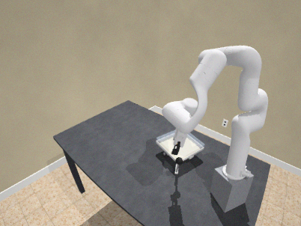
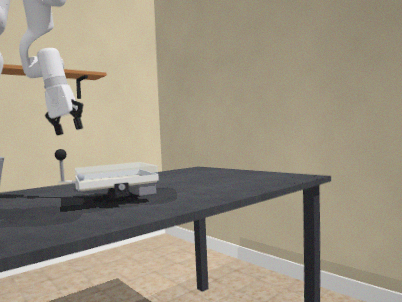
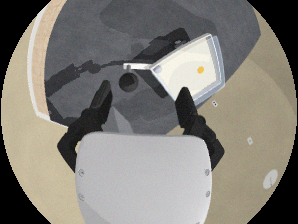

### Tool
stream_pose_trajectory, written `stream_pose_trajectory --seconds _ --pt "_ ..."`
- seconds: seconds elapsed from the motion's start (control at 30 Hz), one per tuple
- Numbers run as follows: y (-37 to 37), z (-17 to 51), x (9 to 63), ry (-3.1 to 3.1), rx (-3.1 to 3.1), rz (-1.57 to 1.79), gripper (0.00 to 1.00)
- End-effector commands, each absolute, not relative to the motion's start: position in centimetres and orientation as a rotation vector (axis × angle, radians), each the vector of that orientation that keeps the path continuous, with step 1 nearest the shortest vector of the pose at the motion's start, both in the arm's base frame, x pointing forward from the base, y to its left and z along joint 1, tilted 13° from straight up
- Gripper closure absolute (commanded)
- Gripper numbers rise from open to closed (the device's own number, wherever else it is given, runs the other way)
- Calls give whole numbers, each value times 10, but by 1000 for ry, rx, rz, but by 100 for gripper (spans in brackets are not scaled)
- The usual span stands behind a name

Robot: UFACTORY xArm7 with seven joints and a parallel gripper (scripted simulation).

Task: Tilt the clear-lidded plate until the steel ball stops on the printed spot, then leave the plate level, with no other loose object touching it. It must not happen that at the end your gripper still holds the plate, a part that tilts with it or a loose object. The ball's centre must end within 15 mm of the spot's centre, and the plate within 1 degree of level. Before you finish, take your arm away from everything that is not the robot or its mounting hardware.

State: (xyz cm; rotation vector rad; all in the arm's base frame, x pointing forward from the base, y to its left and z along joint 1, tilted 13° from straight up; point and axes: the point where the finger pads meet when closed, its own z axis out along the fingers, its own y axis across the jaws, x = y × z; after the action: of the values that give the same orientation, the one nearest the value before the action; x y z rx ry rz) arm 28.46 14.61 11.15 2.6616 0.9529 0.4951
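The tool is hanging wide open and empty, well above the plate sitting near the table edge.

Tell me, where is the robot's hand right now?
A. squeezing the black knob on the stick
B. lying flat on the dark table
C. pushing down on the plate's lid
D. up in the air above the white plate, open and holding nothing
D. In the side view the hand hangs well above the plate and the knob, its fingers spread with nothing between them.
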Motion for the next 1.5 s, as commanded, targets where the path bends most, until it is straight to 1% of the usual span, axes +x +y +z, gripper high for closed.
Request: stream_pose_trajectory --seconds 0.0,0.27,0.4,0.43,1.47 --pt "143 100 277 955 2712 422 0" --pt "138 79 258 960 2811 268 0" --pt "138 77 257 961 2818 257 0" --pt "138 77 257 961 2818 257 39" --pt "138 77 257 961 2818 257 39"
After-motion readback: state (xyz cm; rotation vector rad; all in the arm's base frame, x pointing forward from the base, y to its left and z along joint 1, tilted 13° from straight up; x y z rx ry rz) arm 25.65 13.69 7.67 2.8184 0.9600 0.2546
